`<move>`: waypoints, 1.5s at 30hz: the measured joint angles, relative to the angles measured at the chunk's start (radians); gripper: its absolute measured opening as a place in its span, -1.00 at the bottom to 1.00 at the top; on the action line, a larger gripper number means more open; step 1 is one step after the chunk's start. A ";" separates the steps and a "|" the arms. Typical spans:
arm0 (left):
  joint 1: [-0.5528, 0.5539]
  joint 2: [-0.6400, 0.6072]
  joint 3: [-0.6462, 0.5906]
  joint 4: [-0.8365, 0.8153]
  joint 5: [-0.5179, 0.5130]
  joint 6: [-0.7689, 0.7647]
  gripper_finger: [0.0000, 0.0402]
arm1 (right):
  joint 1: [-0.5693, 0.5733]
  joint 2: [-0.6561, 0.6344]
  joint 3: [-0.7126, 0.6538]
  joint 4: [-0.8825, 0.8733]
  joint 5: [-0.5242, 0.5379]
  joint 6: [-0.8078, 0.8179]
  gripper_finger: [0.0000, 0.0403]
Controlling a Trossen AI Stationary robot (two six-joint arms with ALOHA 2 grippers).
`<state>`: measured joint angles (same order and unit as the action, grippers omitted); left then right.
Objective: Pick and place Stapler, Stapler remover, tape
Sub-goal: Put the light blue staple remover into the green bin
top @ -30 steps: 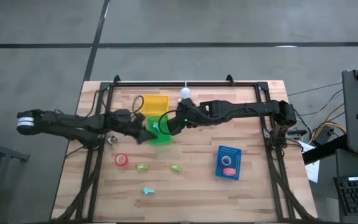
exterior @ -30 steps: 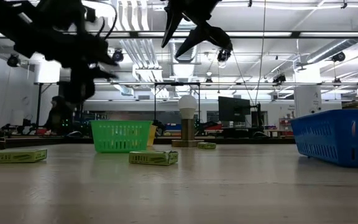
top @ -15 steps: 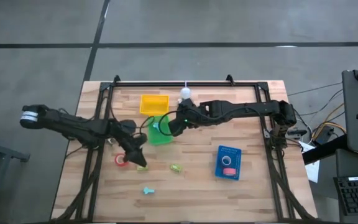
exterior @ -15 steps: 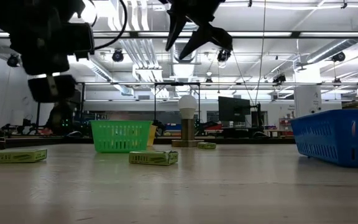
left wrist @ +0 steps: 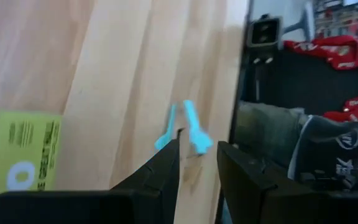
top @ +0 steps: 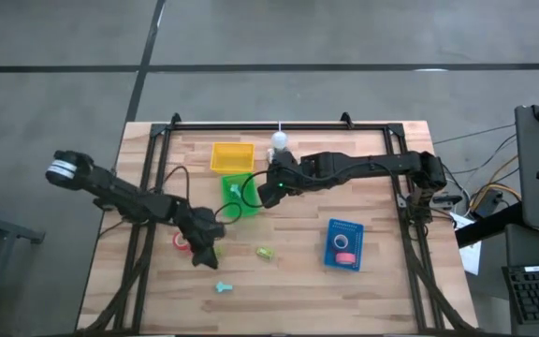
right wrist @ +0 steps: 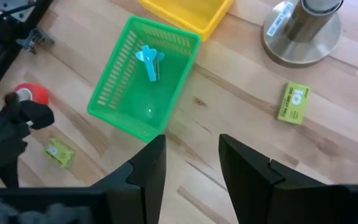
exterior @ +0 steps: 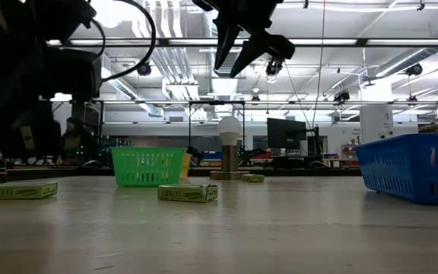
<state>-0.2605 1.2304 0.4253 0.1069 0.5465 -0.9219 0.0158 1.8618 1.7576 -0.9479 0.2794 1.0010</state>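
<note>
The wooden table (top: 382,281) carries three baskets. The blue basket (top: 344,244), on the right side, holds a red tape roll (top: 342,242) and a second roll too small to tell. The green basket (right wrist: 143,75), near the middle, holds one light-blue staple remover (right wrist: 149,62). The yellow basket (top: 231,156) sits just behind it.

The right gripper (right wrist: 188,163) hangs above the green basket's near corner with its fingers spread and nothing between them. The left gripper (left wrist: 196,163) is low over the front left of the table, fingers parted, near a second light-blue staple remover (left wrist: 184,126) lying loose, with a green staple box (left wrist: 21,155) beside. Another red tape roll (right wrist: 28,94) lies on the boards left of the green basket.
</note>
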 joint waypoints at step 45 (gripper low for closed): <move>-0.104 0.272 0.127 0.035 0.062 -0.038 -0.45 | 0.023 -0.002 0.000 -0.006 0.001 0.064 -0.49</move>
<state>-0.3644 1.5028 0.5522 0.1417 0.6085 -0.9604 0.0391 1.8603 1.7576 -0.9538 0.2802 1.0650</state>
